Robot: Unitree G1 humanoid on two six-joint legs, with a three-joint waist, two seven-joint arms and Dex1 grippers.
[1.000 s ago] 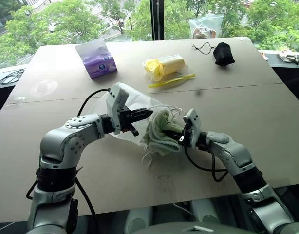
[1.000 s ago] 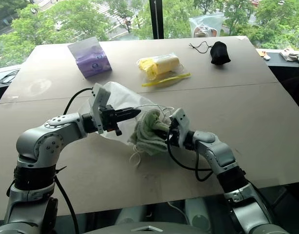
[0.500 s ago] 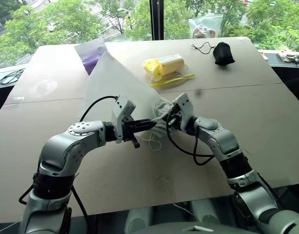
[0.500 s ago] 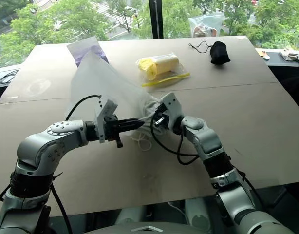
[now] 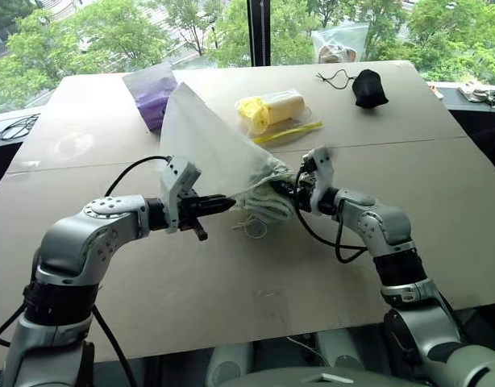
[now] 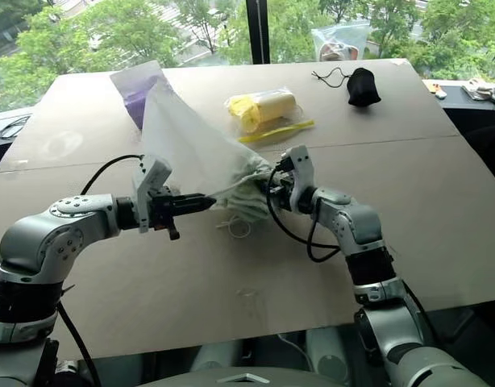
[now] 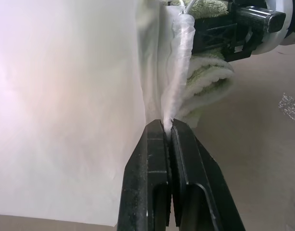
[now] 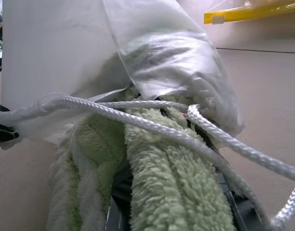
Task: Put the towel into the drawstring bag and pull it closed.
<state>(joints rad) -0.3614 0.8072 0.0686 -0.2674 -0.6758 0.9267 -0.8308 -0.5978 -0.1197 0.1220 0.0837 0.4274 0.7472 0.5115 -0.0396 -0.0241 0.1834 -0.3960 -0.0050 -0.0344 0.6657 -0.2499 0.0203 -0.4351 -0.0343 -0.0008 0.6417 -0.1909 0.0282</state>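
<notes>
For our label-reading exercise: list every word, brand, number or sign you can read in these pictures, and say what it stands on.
None can be read.
Purple pack: its print is too small and blurred to read.
Yellow item's wrapper: no legible text.
Bag, towel: plain, no print.

The drawstring bag [image 5: 209, 141] sits between the left gripper [image 5: 228, 202] and the right gripper [image 5: 281, 188], on the worktop [image 5: 231, 282]. The towel [image 5: 268, 203] lies partly in its mouth, just beside the right gripper. The tissue pack [image 5: 151, 93] lies behind the bag, and the small pouch [image 5: 368, 88] lies far behind the right gripper.
</notes>
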